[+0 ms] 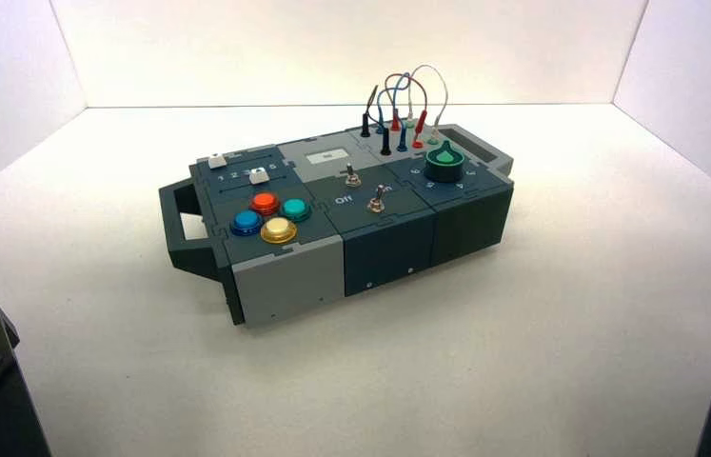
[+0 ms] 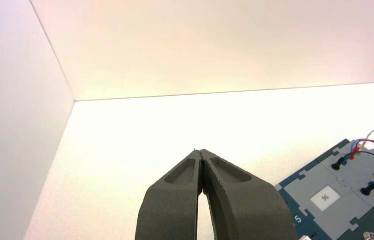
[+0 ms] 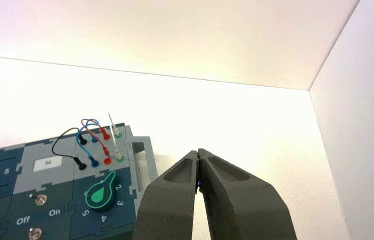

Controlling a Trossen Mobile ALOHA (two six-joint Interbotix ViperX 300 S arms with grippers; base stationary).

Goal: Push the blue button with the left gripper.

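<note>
The blue button [image 1: 246, 222] sits at the near left corner of the box [image 1: 289, 281], in a cluster with an orange button [image 1: 265, 202], a yellow button [image 1: 278, 229] and a teal-green button [image 1: 295, 209]. My left gripper [image 2: 202, 151] is shut and empty, held back off the box's left side; the blue button is out of its wrist view. My right gripper [image 3: 198, 151] is shut and empty, off the box's right side. In the high view only dark arm parts show at the bottom corners.
The box carries two white sliders [image 1: 258, 176], two toggle switches [image 1: 377, 202], a green knob [image 1: 444, 164] and plugged wires [image 1: 399, 105]. In the right wrist view the knob [image 3: 100, 192] and a handle [image 3: 138, 165] show. White walls enclose the table.
</note>
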